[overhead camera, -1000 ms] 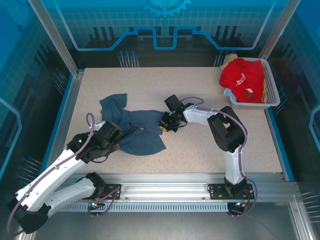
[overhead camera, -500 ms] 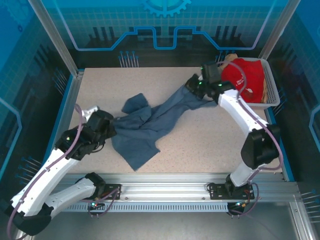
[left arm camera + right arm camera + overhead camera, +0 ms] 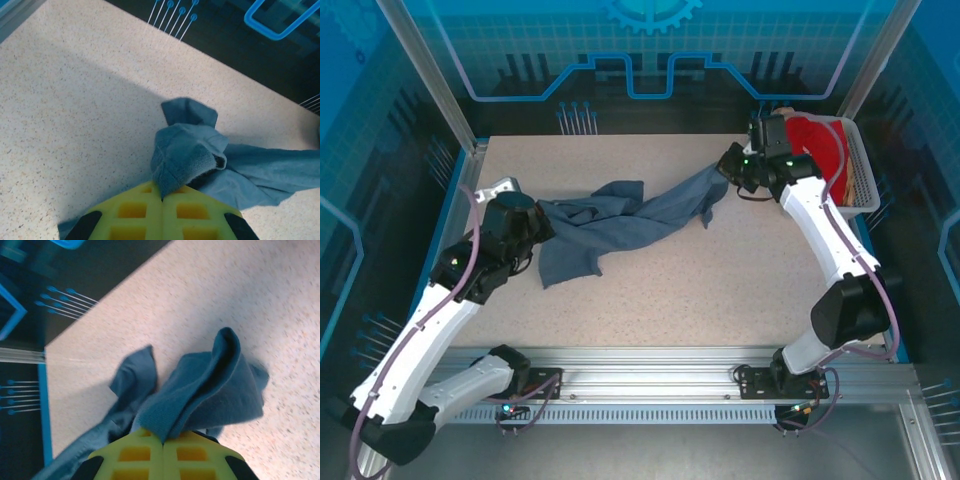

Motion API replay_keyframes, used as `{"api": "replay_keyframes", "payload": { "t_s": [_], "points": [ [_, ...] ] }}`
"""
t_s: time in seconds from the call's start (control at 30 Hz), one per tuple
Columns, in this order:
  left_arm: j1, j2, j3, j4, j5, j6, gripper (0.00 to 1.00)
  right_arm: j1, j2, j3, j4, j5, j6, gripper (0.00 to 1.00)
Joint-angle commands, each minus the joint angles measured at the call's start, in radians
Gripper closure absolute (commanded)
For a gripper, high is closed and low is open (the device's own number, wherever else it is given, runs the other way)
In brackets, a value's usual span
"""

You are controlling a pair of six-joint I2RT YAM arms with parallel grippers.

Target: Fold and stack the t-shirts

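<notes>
Between left gripper (image 3: 161, 196) and right gripper (image 3: 163, 440) stretches the blue t-shirt (image 3: 620, 216).

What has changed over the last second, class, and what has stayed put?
The right gripper, shut on the slate-blue t-shirt, swung from the middle to the far right beside the white basket. The left gripper, also shut on it, shifted up and farther out. The shirt went from bunched to stretched between them. The red t-shirt stayed in the basket.
</notes>
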Motion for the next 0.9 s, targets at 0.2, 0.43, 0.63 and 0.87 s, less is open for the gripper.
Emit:
{"api": "replay_keyframes", "payload": {
  "t_s": [0.2,0.43,0.63,0.87],
  "points": [
    [0.246,0.055,-0.194,0.054,0.187,-0.016,1.0,-0.054,0.379,0.197,-0.097,-0.067,-0.087,1.0],
    [0.345,0.133,-0.158,0.106,0.283,0.016,1.0,-0.094,0.448,0.324,-0.178,-0.002,-0.141,0.44],
    [0.349,0.139,-0.152,0.103,0.312,-0.001,1.0,-0.086,0.156,-0.125,-0.08,0.065,-0.056,0.47],
    [0.352,0.152,-0.159,0.105,0.332,-0.005,1.0,-0.026,0.176,-0.301,0.076,0.022,-0.034,0.56]
  ]
}}
